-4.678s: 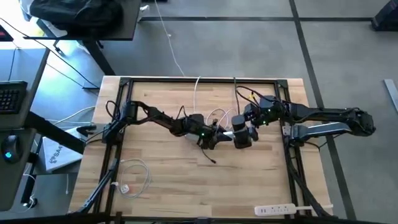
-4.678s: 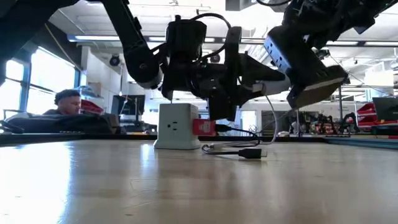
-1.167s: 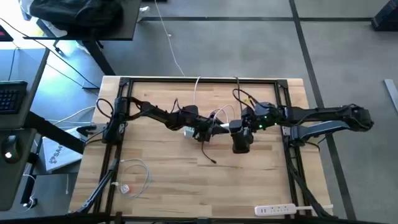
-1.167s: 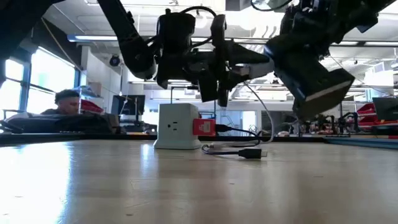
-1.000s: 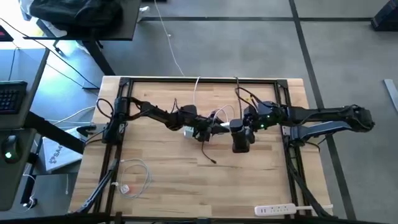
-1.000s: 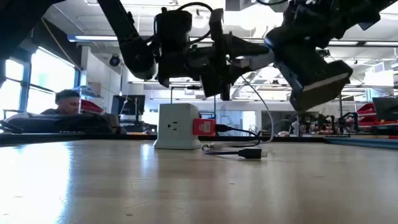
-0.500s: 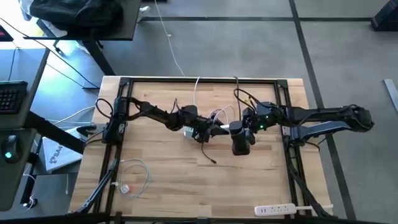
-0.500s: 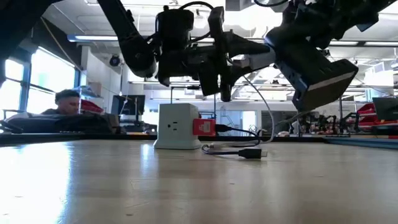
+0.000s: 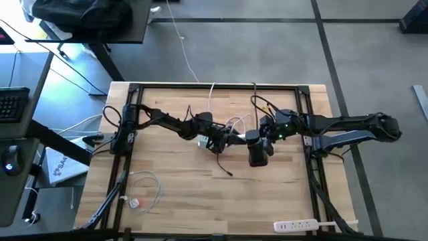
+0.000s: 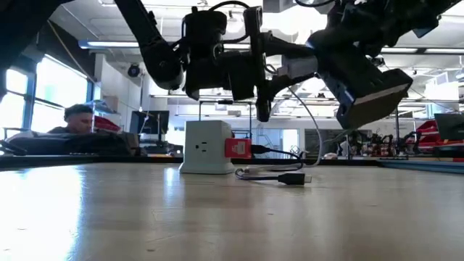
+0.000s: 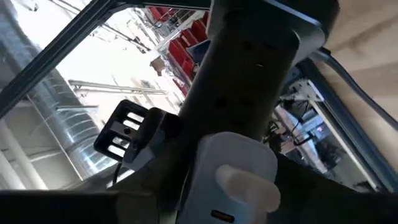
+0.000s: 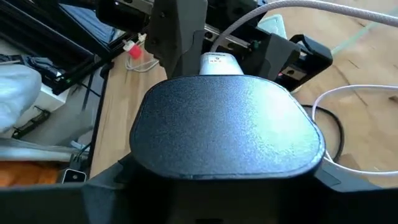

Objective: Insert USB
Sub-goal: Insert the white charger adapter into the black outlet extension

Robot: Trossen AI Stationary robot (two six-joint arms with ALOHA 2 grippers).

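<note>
At table centre, low view: outlet block stands upright with a red plug in its side, its black cable (image 10: pixel 279 176) trailing on the wood. Left gripper (image 10: pixel 255 87) hangs just above, holding the USB plug. Right gripper (image 10: pixel 366 87) hovers tilted beside it, 1 broad face forward; it holds the charger.

No readable text, brand, number or sign is found in any view. Faint lettering is seen on a white sheet (image 9: pixel 62 169) lying off the table's left edge, but it cannot be made out.
</note>
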